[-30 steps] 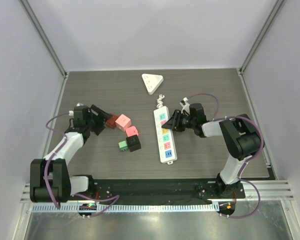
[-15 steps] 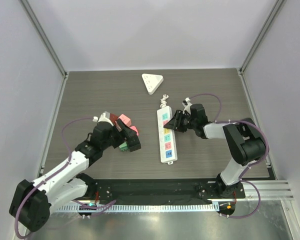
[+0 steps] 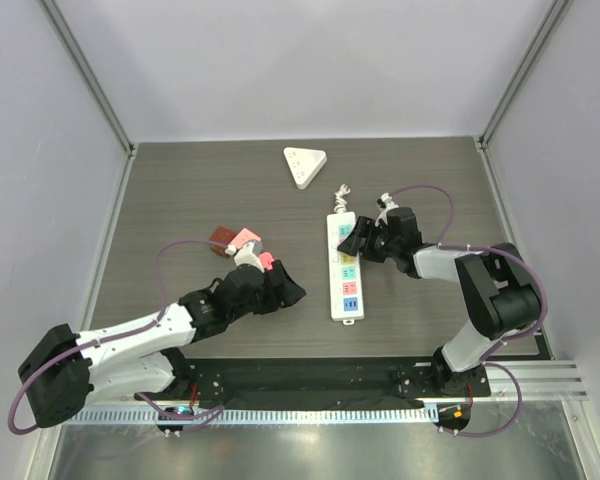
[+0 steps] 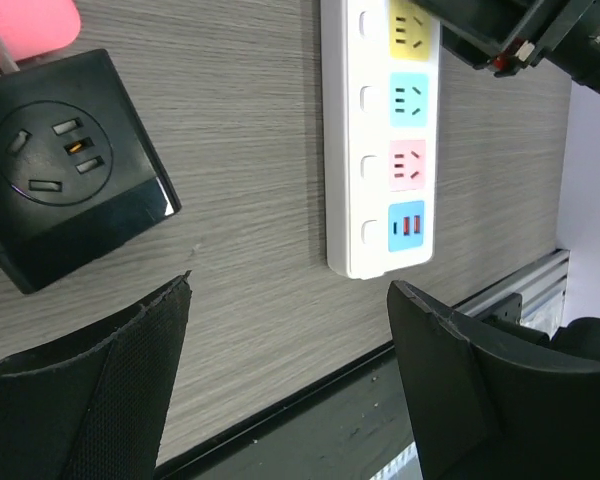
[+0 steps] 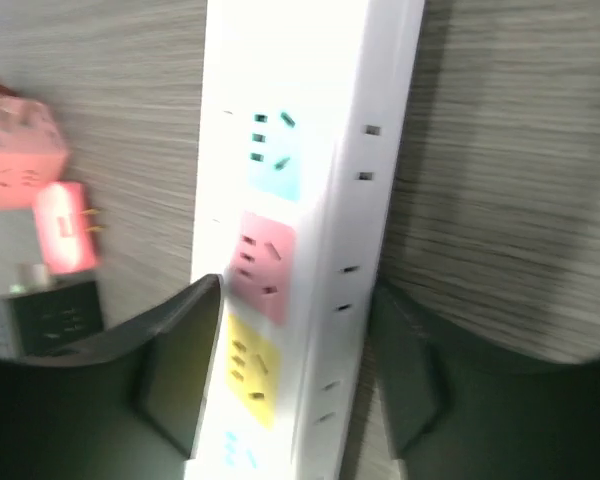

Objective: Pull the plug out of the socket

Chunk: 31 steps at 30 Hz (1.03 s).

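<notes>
The white power strip [image 3: 346,285] lies lengthwise mid-table, and no plug sits in its coloured outlets [image 4: 395,150]. My right gripper [image 3: 353,238] straddles its far half. In the right wrist view the strip [image 5: 300,150] runs between the fingers, and the gripper [image 5: 295,290] is open with a dark gap on the right side. A small pink plug [image 5: 65,225] with bare prongs lies loose to the left, beside a black socket cube [image 4: 65,160]. My left gripper [image 4: 290,290] is open and holds nothing, over the wood near the front edge [image 3: 288,290].
A pink cube [image 3: 246,239] and a dark red one [image 3: 221,240] sit behind the left arm. A white triangular socket [image 3: 305,165] lies at the back. The strip's coiled cord end [image 3: 340,191] points away. The black front rail [image 4: 310,400] is just below the left fingers.
My left arm swung from beside the dark red cube toward the front middle, covering the black and green cubes. The right gripper shifted the strip rightward and straightened it, and its jaws widened.
</notes>
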Tool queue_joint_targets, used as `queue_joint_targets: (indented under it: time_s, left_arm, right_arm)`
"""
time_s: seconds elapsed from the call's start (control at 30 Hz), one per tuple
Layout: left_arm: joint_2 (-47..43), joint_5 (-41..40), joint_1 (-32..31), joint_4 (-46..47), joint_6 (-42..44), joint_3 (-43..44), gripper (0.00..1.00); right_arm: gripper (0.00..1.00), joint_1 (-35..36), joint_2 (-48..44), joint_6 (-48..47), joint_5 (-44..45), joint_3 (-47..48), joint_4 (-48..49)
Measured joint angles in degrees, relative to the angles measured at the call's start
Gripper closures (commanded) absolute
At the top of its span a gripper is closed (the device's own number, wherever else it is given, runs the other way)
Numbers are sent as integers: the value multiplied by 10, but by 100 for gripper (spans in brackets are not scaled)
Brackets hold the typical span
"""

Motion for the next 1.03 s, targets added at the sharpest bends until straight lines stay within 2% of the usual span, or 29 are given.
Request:
queue_joint_targets:
  time_s: [0.2,0.33,0.5,0.6,0.77,1.03]
  left_arm:
    - [-33,-2,-10,-1,-6,0,19]
    - [-92,-2,-11,-2,-7,-3,18]
    - [-132,-3,-11,-5,-7,-18,18]
    - [-151,-2,-11,-2,-10,-45,14]
    - [-209,-3,-11,18,-25,-117,10]
    - [-299,5,-11,65,-54,-210,9]
  right_arm:
    - [3,-3,-1,-18,33,8,3]
    - [0,-2,-9,-24,73,30,-49]
    - [0,-3,-71,-28,124,29,-165]
    - [0,-2,-155,-22,130,4,-204]
    - [0,7,-321,19,125,-92,-212]
    - [0,14,-497,112,61,-260,-213]
